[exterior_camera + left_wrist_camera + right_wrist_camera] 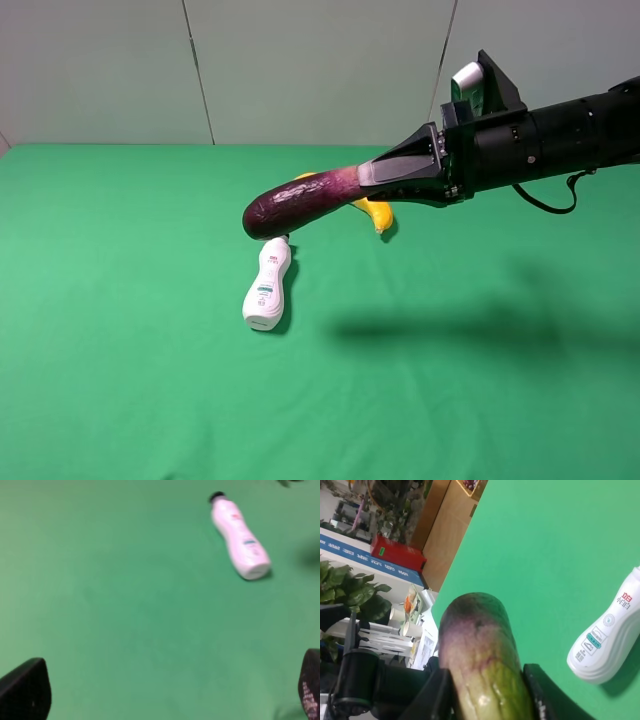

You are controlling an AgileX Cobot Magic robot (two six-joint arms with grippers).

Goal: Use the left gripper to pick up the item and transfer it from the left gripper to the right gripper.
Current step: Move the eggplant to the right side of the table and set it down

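Whole table is covered in a flat green cloth (150, 400), with a pale panelled wall (300, 70) right behind it. The right wrist camera looks past the table edge into the room: a wooden cabinet (447, 527), a red box (397, 555), a leafy plant (347, 592) and a couple of cups (402, 622) on a rack.

On the cloth there's a white bottle (268, 288) lying on its side. In the high view its cap end is hidden under the tip of the eggplant (300, 200). A yellow banana (378, 213) lies further back, mostly blocked by the eggplant and the right gripper (368, 178), so only a bit of it pokes out. The arm throws a dark shadow (450, 325) on the cloth near the right side.

The eggplant is up in the air, off the table, roughly level with its dark end drooping a little toward the left. The right gripper's jaws are clamped on its pale stem end, one on each side.

The left gripper (167, 695) only shows in its own wrist camera: the two black fingertips sit at the far corners of the picture, spread wide with nothing but cloth between them, well apart from the bottle
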